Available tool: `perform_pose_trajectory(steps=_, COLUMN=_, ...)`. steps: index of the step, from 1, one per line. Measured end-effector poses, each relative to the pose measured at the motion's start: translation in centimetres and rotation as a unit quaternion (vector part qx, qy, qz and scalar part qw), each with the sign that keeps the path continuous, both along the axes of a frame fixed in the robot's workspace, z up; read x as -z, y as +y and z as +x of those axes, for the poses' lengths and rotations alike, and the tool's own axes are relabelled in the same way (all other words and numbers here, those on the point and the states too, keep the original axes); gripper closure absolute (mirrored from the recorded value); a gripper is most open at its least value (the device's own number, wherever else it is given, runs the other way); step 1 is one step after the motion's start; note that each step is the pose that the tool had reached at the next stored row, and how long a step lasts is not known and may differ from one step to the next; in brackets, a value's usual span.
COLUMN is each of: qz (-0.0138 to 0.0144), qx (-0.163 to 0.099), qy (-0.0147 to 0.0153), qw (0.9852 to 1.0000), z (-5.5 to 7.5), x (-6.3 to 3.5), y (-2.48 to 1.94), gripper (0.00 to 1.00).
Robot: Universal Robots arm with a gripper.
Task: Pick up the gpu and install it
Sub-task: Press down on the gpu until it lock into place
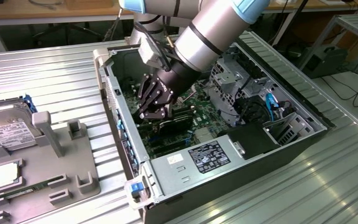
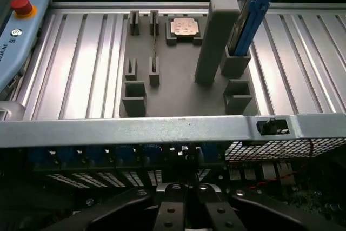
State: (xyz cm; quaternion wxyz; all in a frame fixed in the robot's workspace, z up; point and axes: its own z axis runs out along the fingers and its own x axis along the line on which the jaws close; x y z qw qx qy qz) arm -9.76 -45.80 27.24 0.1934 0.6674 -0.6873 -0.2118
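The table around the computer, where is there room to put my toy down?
Bare ribbed table lies between the gray holder tray and the computer case, and beyond the case's far side. Inside the case it is crowded, with the tool there.

Light: bright, even, from overhead
Glare: pale sheen on the ribbed metal surface
Shadow: computer case interior dim
Focus: both views slightly soft

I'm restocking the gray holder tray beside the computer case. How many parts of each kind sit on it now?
Hard drive: 1
Processor chip: 1
Memory stick: 1
Total: 3
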Motion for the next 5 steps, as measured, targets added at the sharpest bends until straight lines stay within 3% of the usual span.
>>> perform_pose_trajectory(steps=2, qz=0.0014, qx=0.0, qy=-0.0001, qw=1.0, z=1.02, x=0.09, y=0.11, gripper=0.89)
perform_pose_trajectory(steps=3, qz=0.0037, qx=-0.004, qy=-0.01, qw=0.9999, z=1.07, x=0.09, y=0.12, gripper=0.89)
perform_pose_trajectory(steps=4, qz=0.0075, qx=-0.007, qy=-0.0331, qw=0.9994, z=1.06, x=0.09, y=0.12, gripper=0.89)
perform_pose_trajectory(steps=5, qz=0.0081, qx=-0.008, qy=-0.0376, qw=0.9992, z=1.06, x=0.12, y=0.12, gripper=0.89)
